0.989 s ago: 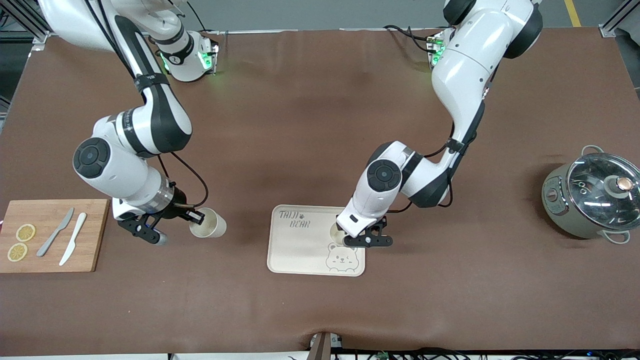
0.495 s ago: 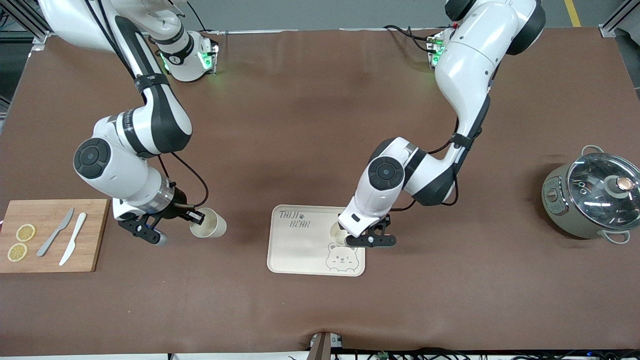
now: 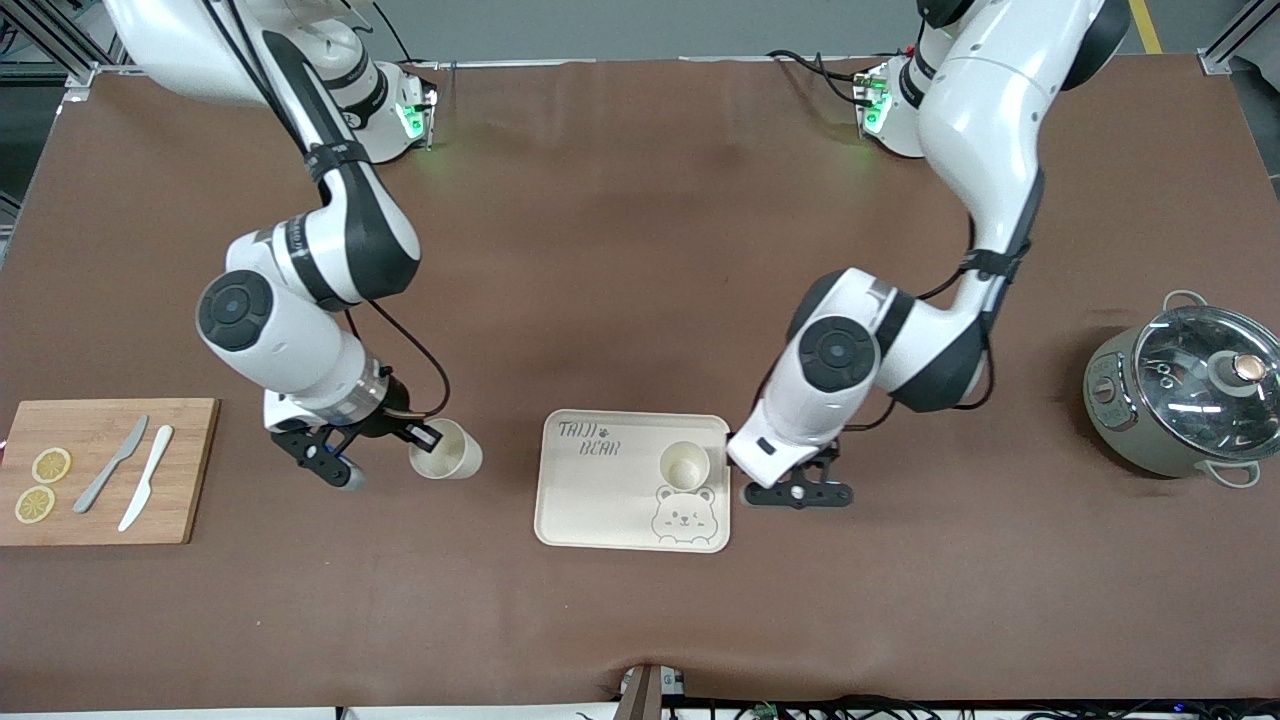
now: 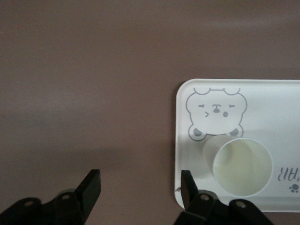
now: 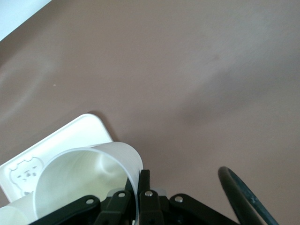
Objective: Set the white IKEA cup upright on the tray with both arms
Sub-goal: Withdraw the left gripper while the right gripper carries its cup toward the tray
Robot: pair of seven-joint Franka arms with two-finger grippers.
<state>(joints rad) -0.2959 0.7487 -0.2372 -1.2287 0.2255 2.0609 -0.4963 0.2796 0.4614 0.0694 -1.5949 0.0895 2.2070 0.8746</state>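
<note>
One cup on the tray, a second in my right claw.

A cup stands upright on the tray, just above the bear drawing. My left claw is spread wide and empty, over the table beside the tray's edge. My right claw is pinched on the rim of a second cup, between board and tray.

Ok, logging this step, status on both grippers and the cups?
Left gripper open, over the table beside the tray. One cup upright on tray. Right gripper shut on second cup's rim. Nothing between it and tray.
</note>
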